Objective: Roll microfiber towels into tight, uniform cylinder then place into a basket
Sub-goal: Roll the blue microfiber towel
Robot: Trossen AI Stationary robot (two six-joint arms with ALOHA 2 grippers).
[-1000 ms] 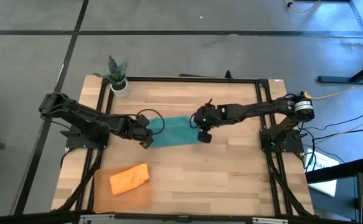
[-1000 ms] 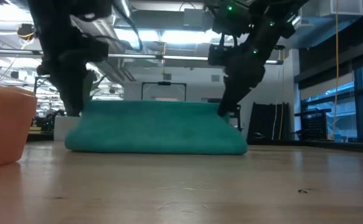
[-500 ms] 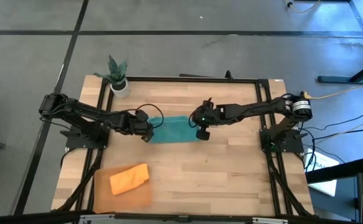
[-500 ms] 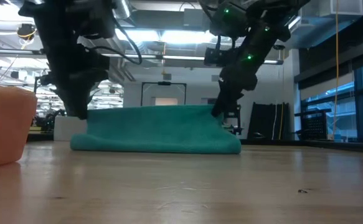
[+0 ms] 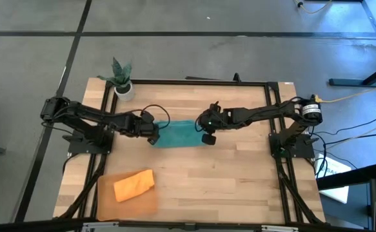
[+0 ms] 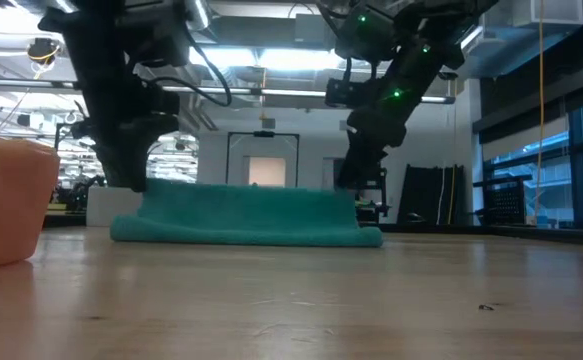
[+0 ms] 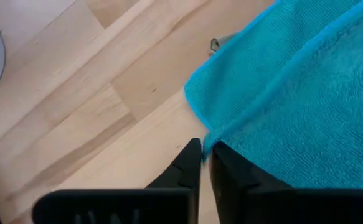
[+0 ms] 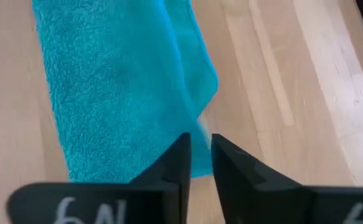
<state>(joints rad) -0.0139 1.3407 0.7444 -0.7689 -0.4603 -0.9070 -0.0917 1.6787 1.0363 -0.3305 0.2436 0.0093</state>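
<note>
Left gripper [image 5: 151, 136] and right gripper [image 5: 206, 136] pinching opposite ends of the teal towel [image 5: 178, 134], fingers nearly closed, mid-table. Risking a loose, uneven roll: thin hems slipping out, or one end advancing faster.

teal towel [image 7: 306, 93] cut off by frame edge, basket [image 6: 6, 205] too

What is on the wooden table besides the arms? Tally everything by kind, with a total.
Soft microfiber cloth towels: 2, one teal towel at mid-table between the left gripper and right gripper, one orange towel.
Shallow orange-tan translucent rectangular basket: 1, holding the orange towel.
Small white pot with a green plant: 1.
Total: 4.
</note>
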